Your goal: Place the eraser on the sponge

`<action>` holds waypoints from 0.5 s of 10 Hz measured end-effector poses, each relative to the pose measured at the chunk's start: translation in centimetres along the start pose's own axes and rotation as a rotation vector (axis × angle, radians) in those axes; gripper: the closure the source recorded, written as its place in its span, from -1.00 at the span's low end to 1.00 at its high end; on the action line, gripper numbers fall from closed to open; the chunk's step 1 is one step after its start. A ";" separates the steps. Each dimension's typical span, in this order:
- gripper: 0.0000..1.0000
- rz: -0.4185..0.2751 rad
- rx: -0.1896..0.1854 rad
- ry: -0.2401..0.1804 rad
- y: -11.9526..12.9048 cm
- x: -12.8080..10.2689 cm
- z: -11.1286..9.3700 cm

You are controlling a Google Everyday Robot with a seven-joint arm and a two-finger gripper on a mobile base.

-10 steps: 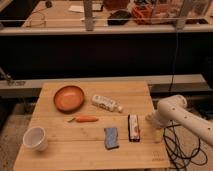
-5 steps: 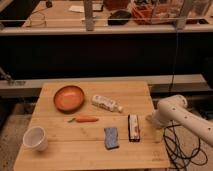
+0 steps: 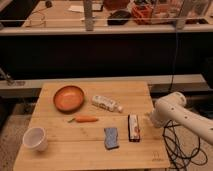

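Tabletop (image 3: 65, 155) stays unchanged: eraser (image 3: 133, 127) lies just right of sponge (image 3: 111, 137), not on it; arm (image 3: 172, 107) farther right, gripper unseen, grip untellable.

Eraser (image 3: 133, 125) just R of sponge (image 3: 111, 137); gripper (image 3: 153, 119) R of table (image 3: 60, 156).

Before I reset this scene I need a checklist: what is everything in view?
table: 1, light wood, centre
bowl: 1, orange, back left of the table
bottle: 1, white with label, lying right of the bowl
carrot: 1, orange, in front of the bowl
cup: 1, white, front left
sponge: 1, blue-grey, front centre
eraser: 1, black with white top, right of the sponge, apart from it
cable: 1, black, floor at right
robot arm: 1, white, beside the table's right edge
claw: not in view
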 end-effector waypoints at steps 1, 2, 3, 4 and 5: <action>-0.60 -0.034 0.008 0.016 -0.2 -0.5 -1.5; -0.60 -0.073 0.017 0.026 -0.4 -1.1 -2.9; -0.60 -0.118 0.018 0.025 -0.7 -1.7 -3.4; -0.60 -0.196 0.013 0.014 -0.9 -2.3 -3.4; -0.60 -0.305 0.009 0.000 -0.9 -2.9 -2.9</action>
